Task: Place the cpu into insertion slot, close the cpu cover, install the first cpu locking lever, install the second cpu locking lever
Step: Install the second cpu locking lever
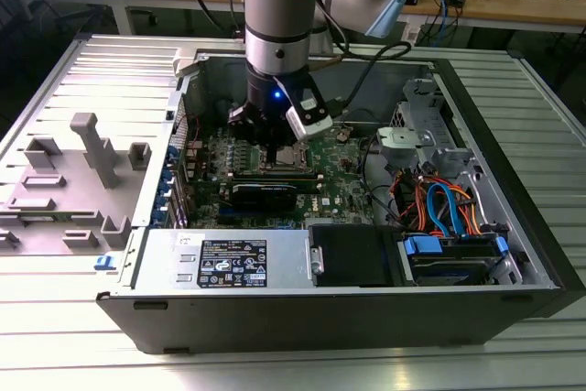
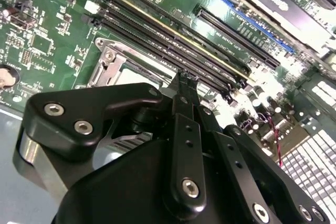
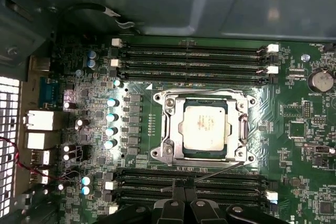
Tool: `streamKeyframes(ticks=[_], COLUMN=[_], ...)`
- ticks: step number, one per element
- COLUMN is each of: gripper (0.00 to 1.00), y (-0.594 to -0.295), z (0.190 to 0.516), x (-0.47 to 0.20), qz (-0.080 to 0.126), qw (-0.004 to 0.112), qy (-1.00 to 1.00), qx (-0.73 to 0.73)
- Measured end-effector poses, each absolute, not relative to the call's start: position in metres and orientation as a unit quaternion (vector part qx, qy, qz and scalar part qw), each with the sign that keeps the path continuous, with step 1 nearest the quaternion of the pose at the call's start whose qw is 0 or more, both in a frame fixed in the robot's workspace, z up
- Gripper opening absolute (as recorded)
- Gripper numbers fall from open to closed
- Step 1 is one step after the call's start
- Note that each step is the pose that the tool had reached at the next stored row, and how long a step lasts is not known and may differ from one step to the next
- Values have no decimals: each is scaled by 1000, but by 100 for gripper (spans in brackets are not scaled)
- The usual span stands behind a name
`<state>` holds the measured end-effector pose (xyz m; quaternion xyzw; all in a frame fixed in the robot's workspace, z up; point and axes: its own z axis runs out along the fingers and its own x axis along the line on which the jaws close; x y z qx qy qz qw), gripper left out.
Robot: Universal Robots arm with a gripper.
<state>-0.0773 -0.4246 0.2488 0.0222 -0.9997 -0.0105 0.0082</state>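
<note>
The cpu (image 3: 203,128), a silver-grey square chip, lies in the insertion slot (image 3: 166,129) on the green board. The cpu cover (image 3: 242,129) is down around it, its window framing the chip. One thin locking lever (image 3: 202,89) lies flat along one side of the socket. The other lever (image 3: 220,171) slants away from the opposite side, out over the memory slots. My gripper (image 3: 181,190) is shut, its black fingertips (image 2: 186,80) pressed together just beside the socket (image 2: 118,72), near that slanted lever's free end. In the exterior view my gripper (image 1: 273,139) hangs low over the socket (image 1: 291,155).
Long black memory slots (image 3: 191,56) run on both sides of the socket. The open computer case has a wall (image 1: 302,267) at the front, a black card (image 1: 264,194) near the socket, and bundled cables (image 1: 439,203) with a drive bay at the exterior view's right. Grey fixtures (image 1: 92,148) stand outside the case.
</note>
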Motion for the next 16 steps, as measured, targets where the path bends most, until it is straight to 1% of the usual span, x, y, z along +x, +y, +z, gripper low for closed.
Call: streamKeyframes(ticks=[4,11,16], gripper=[11,11,11], y=[-426,-429,-430], z=[249,246,241], x=[-77,-80,-81], qz=[-12,-20,-23], qw=[9,13,18], qy=[-1000,-999,-999], qx=[23,29,34])
